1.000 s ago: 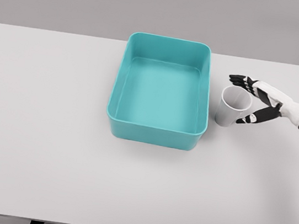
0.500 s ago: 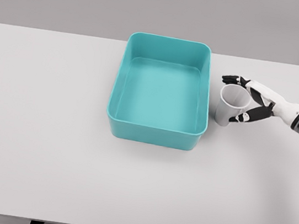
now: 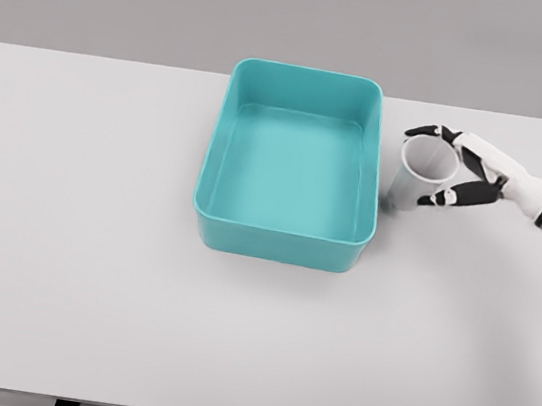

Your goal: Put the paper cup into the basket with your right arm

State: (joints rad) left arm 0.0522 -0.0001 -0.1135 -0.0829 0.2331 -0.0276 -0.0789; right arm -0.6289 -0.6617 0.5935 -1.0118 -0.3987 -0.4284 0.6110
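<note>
A white paper cup (image 3: pixel 421 175) is just right of the teal basket (image 3: pixel 282 235), tilted with its open mouth up and to the right. My right hand (image 3: pixel 442 167) comes in from the right edge with its dark fingers (image 3: pixel 424 134) curled round the cup's rim and its thumb against the cup's near side. The cup appears lifted slightly off the white table (image 3: pixel 94 239). Nothing lies inside the basket, which stands at the middle of the table. My left arm does not show.
The table's far edge runs just behind the basket, and the near edge lies along the bottom of the picture. Grey wall stands behind the table.
My right hand moved in to the left and closed round the cup. The cup shifted slightly up and toward the basket, tilting more.
</note>
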